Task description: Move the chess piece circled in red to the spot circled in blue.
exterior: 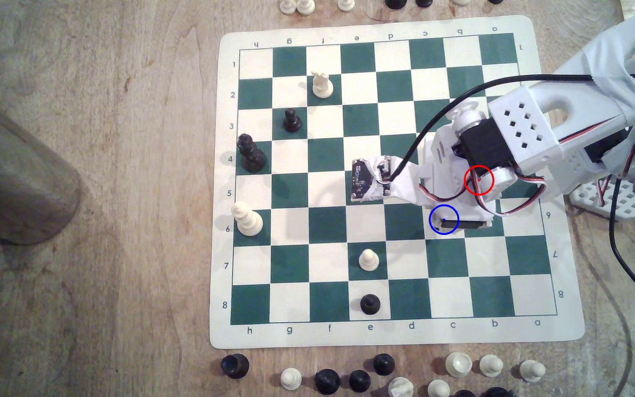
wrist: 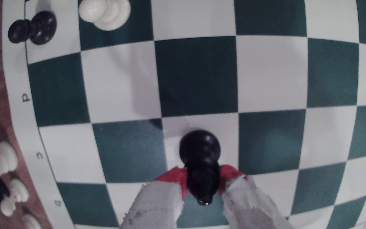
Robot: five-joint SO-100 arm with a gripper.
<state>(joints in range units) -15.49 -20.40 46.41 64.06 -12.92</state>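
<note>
Green-cream board (wrist: 197, 74); fingers (wrist: 202, 179) clamp black chess piece (wrist: 199, 158), upright, base on cream square.

Glossy black chess piece (wrist: 200, 154) — wooden table (exterior: 117, 229).

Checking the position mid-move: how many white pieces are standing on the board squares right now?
3. The row-2 white piece stands in column f, the row-6 white piece in column h, and the white pawn on e7. The arm covers several squares, so more may be hidden.
</note>
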